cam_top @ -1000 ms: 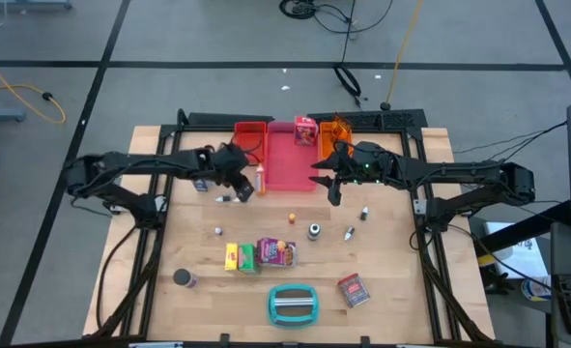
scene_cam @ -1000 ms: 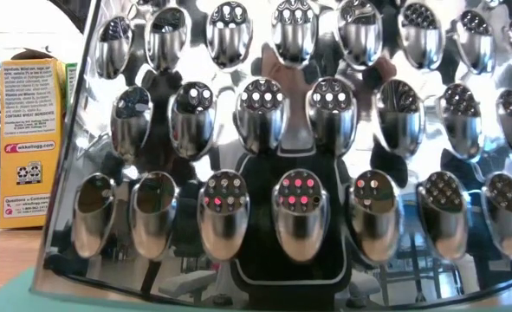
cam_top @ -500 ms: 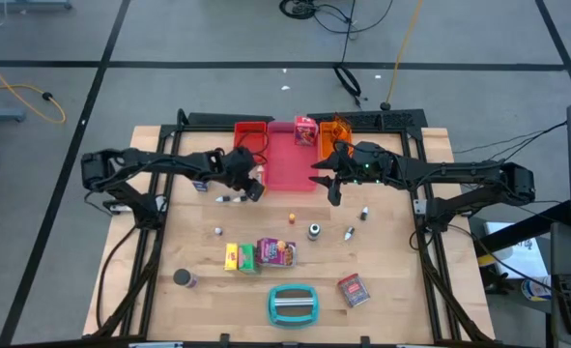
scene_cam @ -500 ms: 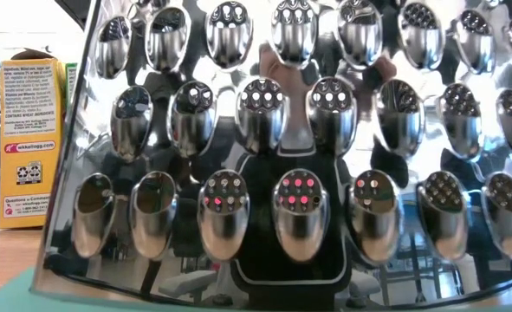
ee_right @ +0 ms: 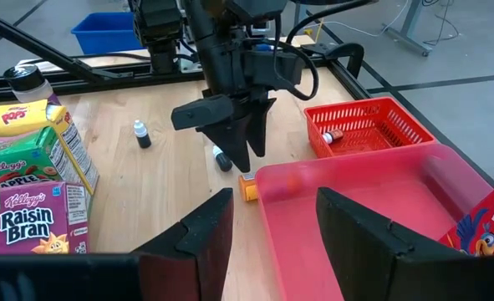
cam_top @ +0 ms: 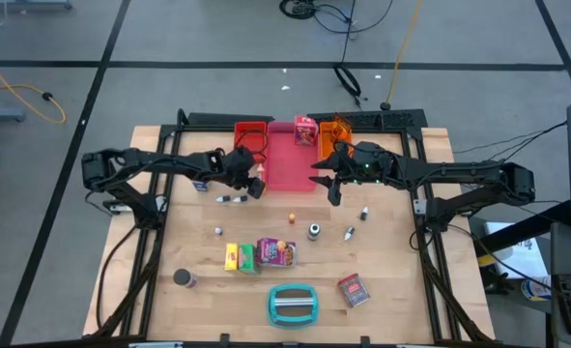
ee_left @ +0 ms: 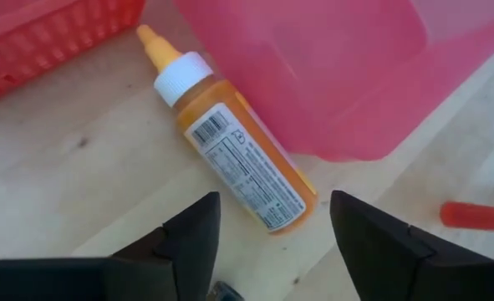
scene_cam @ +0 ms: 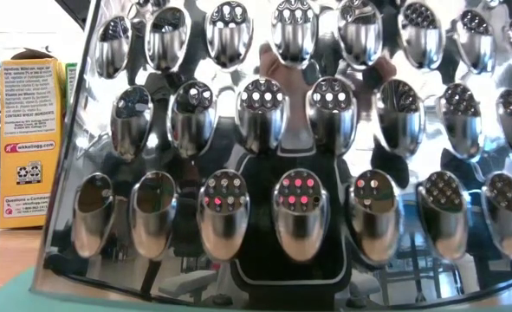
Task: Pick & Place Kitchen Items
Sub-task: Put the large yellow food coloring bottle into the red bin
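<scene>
An orange squeeze bottle (ee_left: 230, 150) with a white cap lies on its side on the table, against the pink tray's (ee_left: 355, 75) left wall. My left gripper (ee_left: 272, 242) points steeply down over the bottle's bottom end, open, one finger on either side and apart from it; it also shows in the high view (cam_top: 251, 184). My right gripper (cam_top: 328, 184) hangs open over the pink tray's right side with nothing between its fingers (ee_right: 272, 226). More kitchen items stand nearer: yellow (cam_top: 232, 256), green (cam_top: 247, 257) and purple (cam_top: 276, 252) boxes, a dark can (cam_top: 182, 278), a red-white box (cam_top: 353, 289).
A red tray (cam_top: 250, 135) and an orange tray (cam_top: 335, 130) flank the pink tray (cam_top: 290, 159), which holds a red box (cam_top: 305, 130). Tiny bottles (cam_top: 232, 198) (cam_top: 349, 232) dot the middle. The teal-and-grey grater (cam_top: 294, 304) fills the low view.
My left gripper has sunk and shifted a little toward the pink tray, rolling as it went, and now stands over the orange bottle. The bottle has stayed on the table. My right arm has kept still.
</scene>
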`<state>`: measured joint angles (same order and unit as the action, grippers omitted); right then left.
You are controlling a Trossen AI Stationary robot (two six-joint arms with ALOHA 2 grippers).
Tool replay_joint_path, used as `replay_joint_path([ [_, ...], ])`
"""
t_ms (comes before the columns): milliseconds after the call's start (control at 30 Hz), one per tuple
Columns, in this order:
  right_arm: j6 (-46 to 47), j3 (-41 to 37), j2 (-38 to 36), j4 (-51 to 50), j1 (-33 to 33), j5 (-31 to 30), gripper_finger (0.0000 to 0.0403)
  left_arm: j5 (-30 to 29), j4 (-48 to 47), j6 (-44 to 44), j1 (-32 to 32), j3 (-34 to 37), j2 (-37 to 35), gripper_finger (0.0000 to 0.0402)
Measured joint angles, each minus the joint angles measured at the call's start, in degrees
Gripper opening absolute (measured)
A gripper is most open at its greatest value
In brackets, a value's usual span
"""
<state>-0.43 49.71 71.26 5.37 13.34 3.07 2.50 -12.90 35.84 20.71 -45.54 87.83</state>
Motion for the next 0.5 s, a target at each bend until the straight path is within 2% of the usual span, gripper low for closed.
replay_joint_path([
  [233,0.0,0.0,0.0,0.0,0.0,0.0,0.0165,-0.1,1.4,2.2,0.0,0.0,0.0,0.0241],
  [500,0.0,0.0,0.0,0.0,0.0,0.0,0.0165,-0.1,3.4,3.5,-0.8,0.0,2.8,0.0228],
])
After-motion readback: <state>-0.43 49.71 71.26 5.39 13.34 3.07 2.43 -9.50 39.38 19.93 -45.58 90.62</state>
